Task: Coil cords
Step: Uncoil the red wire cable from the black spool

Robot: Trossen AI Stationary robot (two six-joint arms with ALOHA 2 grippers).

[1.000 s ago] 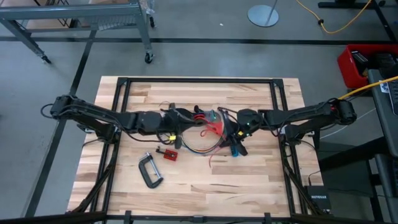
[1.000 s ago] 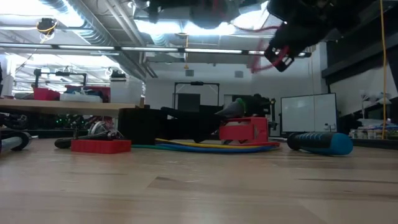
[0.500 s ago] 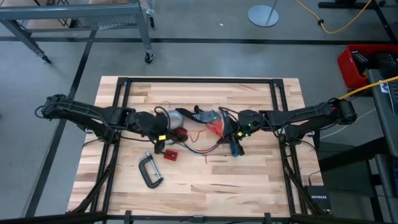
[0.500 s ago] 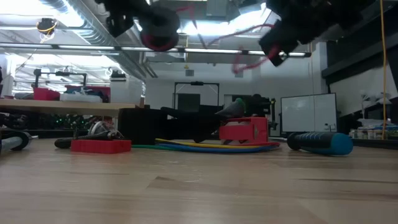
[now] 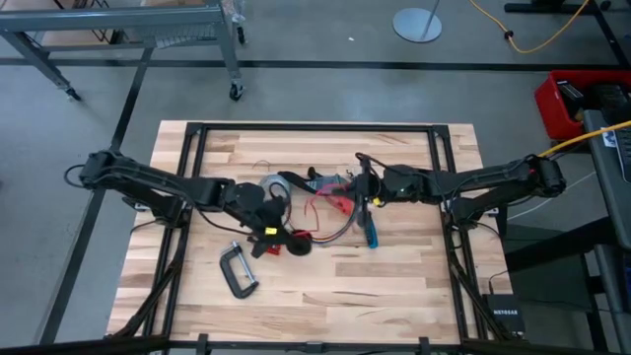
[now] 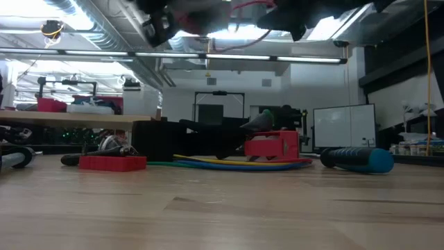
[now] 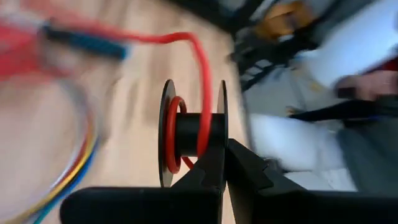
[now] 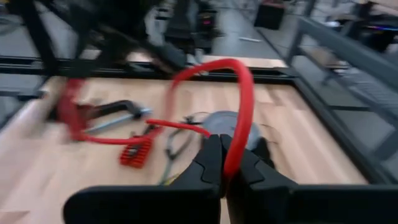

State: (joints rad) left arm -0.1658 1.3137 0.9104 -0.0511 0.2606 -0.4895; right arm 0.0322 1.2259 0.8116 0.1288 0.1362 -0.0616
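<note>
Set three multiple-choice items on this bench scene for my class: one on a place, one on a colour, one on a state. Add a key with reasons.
1. Where does the clamp lie?
A. On the table near the left claw
B. Under the right arm
C. On the floor

2. What colour is the cord pinched in the right claw?
A. Green
B. White
C. Red

3. What state is the spool in the left claw in?
A. Bare
B. Partly wound with red cord
C. Lying on the table

Key: A, the high view shows it just in front of that claw. C, the right wrist view shows a red loop rising from the shut fingers. B, the left wrist view shows a few red turns on its core.
</note>
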